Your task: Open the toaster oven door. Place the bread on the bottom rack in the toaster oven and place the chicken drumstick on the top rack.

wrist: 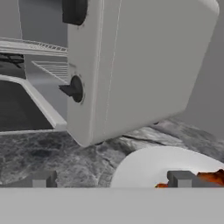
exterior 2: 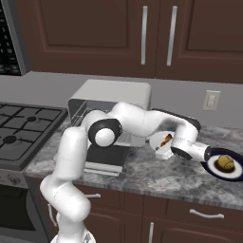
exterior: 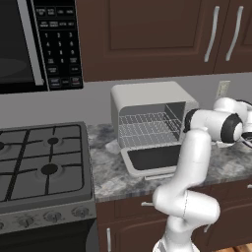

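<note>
Home kitchen: gas stove w/ burners, black keypad microwave above, dark wood cabinets w/ bar handles, granite countertop, toaster oven, wall outlet, food on plates

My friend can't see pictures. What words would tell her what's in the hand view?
The off-white toaster oven looms close, seen from its right front corner, with two dark knobs on its face. Its door hangs open at the left, wire racks showing inside. Below, on the speckled counter, a white plate holds something orange-brown beside the claw.
</note>
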